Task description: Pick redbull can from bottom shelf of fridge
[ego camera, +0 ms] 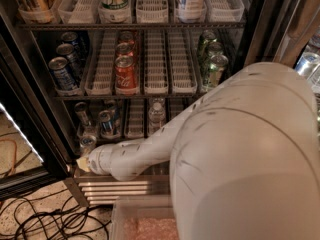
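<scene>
1. Gripper (83, 162) at front-left corner of bottom shelf (134, 125) of fridge (27, 79); open or closed cannot be told.
2. Redbull can (87, 144) upright at shelf front, held in gripper.

Tight spot here. The gripper (82, 162) sits at the front left corner of the bottom shelf (176, 110), with the fridge frame (48, 134) hard on its left and the ribbed steel base (125, 189) right below. A redbull can (88, 143) is held in it, with more slim cans (105, 123) deeper in. To its right, one bare lane tray (134, 120) runs between those cans and a water bottle (156, 113). The rack above (145, 97) caps the headroom.
</scene>
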You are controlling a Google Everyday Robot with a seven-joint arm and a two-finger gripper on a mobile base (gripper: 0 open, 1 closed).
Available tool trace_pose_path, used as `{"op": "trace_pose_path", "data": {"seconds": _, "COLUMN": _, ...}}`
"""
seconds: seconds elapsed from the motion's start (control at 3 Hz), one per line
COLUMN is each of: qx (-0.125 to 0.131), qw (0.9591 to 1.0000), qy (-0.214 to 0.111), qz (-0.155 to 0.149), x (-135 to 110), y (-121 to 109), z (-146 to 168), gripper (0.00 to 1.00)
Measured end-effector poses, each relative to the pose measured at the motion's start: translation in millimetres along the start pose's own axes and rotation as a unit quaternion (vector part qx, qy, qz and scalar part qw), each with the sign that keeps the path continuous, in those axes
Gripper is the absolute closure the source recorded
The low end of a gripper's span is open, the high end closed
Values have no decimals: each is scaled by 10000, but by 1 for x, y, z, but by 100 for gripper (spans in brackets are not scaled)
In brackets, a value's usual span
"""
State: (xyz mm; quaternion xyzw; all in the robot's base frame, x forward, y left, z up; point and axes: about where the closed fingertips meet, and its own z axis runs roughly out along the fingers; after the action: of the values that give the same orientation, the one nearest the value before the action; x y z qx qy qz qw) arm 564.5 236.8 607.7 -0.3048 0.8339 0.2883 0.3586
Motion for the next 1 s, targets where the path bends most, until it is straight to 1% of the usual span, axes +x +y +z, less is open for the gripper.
{"op": "trace_pose_path", "data": {"seconds": 0.33, "qx": 169, "qw": 9951, "qy": 248, "qz": 941, "x": 51, "y": 6, "z": -25, "gripper": 100}}
{"op": "trace_pose_path", "data": {"seconds": 0.67, "qx": 489, "qw": 9839, "qy": 673, "qz": 1580, "x": 102, "y": 8, "z": -60, "gripper": 100}}
{"op": "trace_pose_path", "data": {"seconds": 1.0, "qx": 804, "qw": 9716, "qy": 1101, "qz": 1934, "x": 135, "y": 2, "z": -79, "gripper": 100}}
